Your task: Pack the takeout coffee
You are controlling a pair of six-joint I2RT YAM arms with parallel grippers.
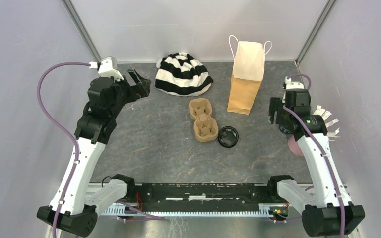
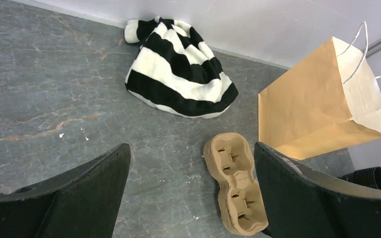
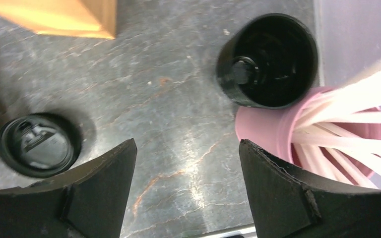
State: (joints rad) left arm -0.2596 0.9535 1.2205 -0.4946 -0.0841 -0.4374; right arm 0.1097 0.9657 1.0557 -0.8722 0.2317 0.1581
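Note:
A loose black cup (image 1: 227, 137) lid lies right of the brown two-cup carrier (image 1: 203, 119). It also shows in the right wrist view (image 3: 38, 145) and, mostly hidden by a finger, in the left wrist view (image 2: 372, 178). The only black cup (image 3: 267, 60) stands against the pink cup with white sticks (image 3: 327, 134); my right arm mostly hides it in the top view. My right gripper (image 1: 277, 113) (image 3: 187, 144) is open and empty, above bare table between the lid and the black cup. My left gripper (image 1: 138, 83) (image 2: 191, 148) is open and empty at the far left.
The brown paper bag (image 1: 245, 79) stands upright and open at the back, right of a black-and-white striped hat (image 1: 183, 74). The empty carrier (image 2: 235, 183) lies flat mid-table. The pink cup (image 1: 295, 145) sits near the right wall. Walls close in on three sides.

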